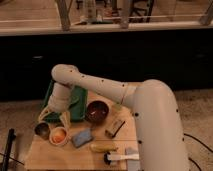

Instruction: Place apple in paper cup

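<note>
The orange-red apple (58,135) sits inside the pale paper cup (51,142) near the front left of the wooden table (60,159). My gripper (55,119) hangs just above the cup, clear of the apple. Its two pale fingers (45,116) are spread apart and hold nothing. The white arm reaches in from the right and covers the right side of the table.
A small dark metallic cup (42,130) stands just left of the paper cup. A green tray (77,104) lies behind, a dark red bowl (97,111) to its right. A blue sponge (81,137), brown bar (115,128), yellow banana-like item (104,147) and white brush (122,157) lie on the table.
</note>
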`<action>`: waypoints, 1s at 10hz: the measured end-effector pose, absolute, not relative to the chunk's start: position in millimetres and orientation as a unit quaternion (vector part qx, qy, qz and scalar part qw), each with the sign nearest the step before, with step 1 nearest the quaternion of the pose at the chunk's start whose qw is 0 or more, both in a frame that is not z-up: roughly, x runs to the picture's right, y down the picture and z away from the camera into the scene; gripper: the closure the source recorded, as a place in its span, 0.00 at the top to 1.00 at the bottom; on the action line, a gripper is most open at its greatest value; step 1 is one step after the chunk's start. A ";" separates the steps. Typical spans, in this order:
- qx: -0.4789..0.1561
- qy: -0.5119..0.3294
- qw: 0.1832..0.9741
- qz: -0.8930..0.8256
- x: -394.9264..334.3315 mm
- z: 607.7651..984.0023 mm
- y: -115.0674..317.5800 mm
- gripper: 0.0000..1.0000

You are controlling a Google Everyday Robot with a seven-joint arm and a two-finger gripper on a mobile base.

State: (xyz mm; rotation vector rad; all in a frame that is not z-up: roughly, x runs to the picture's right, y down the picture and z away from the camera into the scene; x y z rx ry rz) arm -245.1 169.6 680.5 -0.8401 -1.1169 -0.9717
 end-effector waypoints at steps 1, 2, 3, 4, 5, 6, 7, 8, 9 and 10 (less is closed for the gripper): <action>-0.372 -0.493 0.659 -0.430 -244.2 680.7 169.1 0.80; -0.372 -0.493 0.658 -0.430 -243.5 681.0 168.5 0.80; -0.372 -0.493 0.658 -0.431 -243.0 681.0 168.1 0.80; -0.372 -0.493 0.658 -0.431 -242.4 680.9 167.7 0.80; -0.372 -0.493 0.657 -0.433 -242.0 680.6 167.8 0.80; -0.368 -0.493 0.656 -0.437 -239.8 679.2 167.2 0.80; -0.364 -0.493 0.656 -0.440 -238.4 678.0 166.2 0.80; -0.358 -0.495 0.656 -0.443 -239.2 676.4 165.2 0.80; -0.354 -0.496 0.656 -0.446 -238.9 675.5 164.7 0.80; -0.353 -0.496 0.657 -0.445 -237.7 675.8 164.0 0.80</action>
